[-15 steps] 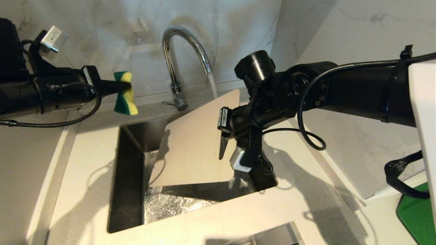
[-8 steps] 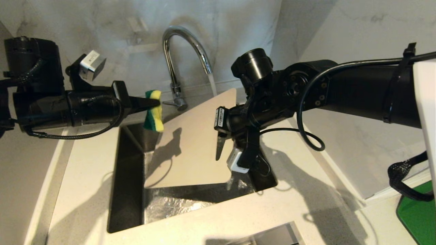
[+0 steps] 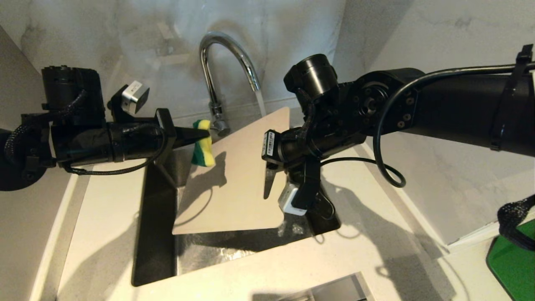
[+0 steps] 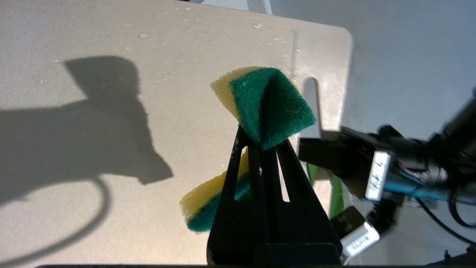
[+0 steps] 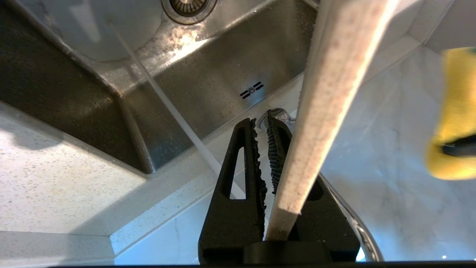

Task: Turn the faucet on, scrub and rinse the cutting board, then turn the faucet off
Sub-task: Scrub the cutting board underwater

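Observation:
The chrome faucet (image 3: 221, 62) stands behind the sink with a thin stream of water (image 3: 260, 102) running from its spout. The beige cutting board (image 3: 238, 175) hangs tilted over the sink. My right gripper (image 3: 269, 179) is shut on its right edge, and that edge (image 5: 327, 93) runs down between the jaws of the right gripper (image 5: 262, 124). My left gripper (image 3: 205, 133) is shut on a yellow-green sponge (image 3: 203, 144) at the board's upper left edge. In the left wrist view the sponge (image 4: 267, 104) sits pinched in the left gripper (image 4: 260, 143), just over the board's face (image 4: 148, 74) near the handle slot (image 4: 311, 100).
The steel sink (image 3: 159, 234) is wet, with its drain (image 5: 189, 5) below the board. Pale speckled counter (image 3: 104, 217) surrounds it, and marble walls close the back and right. A green flat item (image 3: 512, 259) lies at the far right.
My left arm has carried the sponge right and down, from beside the faucet to the board's upper left edge. The right gripper has shifted the board slightly. Water keeps running.

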